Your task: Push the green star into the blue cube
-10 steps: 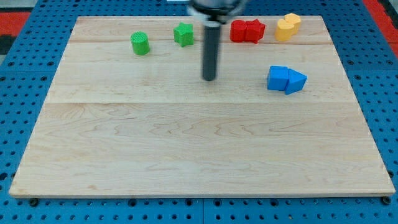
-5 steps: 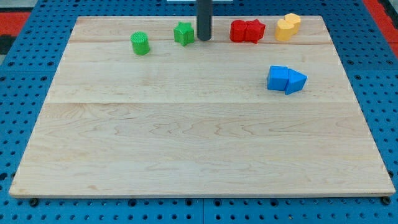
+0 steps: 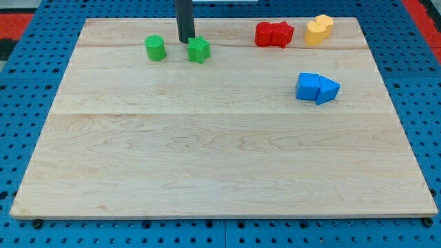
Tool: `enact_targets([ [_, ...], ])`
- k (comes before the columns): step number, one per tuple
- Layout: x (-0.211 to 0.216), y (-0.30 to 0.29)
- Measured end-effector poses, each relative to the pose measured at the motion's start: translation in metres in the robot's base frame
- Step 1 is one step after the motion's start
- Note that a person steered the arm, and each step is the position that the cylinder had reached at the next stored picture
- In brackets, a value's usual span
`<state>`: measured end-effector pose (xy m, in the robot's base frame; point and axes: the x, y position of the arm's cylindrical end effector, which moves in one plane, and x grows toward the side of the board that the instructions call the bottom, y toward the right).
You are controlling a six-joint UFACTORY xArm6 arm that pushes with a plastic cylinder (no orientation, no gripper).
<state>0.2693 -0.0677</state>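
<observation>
The green star (image 3: 199,49) lies near the view's top, left of centre, on the wooden board (image 3: 220,158). My tip (image 3: 185,40) stands just up and left of the star, touching or almost touching it. The blue cube (image 3: 309,87) lies at the view's right, with a blue wedge-shaped block (image 3: 329,90) pressed against its right side. The cube is far right of and lower than the star.
A green cylinder (image 3: 156,48) sits left of the star. Two red blocks (image 3: 273,34) lie together at the top, right of centre. Two yellow blocks (image 3: 318,29) lie at the top right. Blue pegboard (image 3: 27,103) surrounds the board.
My tip has moved from the board's middle up to the top and then left past the star. The green star has shifted down and slightly left.
</observation>
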Motion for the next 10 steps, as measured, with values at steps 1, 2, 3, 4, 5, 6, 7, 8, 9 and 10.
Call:
enact_targets([
  [1, 0.019, 0.025],
  [2, 0.051, 0.031],
  [3, 0.07, 0.061],
  [4, 0.086, 0.103],
  [5, 0.118, 0.117],
  [6, 0.126, 0.128],
  [7, 0.129, 0.141],
  [8, 0.129, 0.126],
  [9, 0.127, 0.042],
  [10, 0.105, -0.014],
])
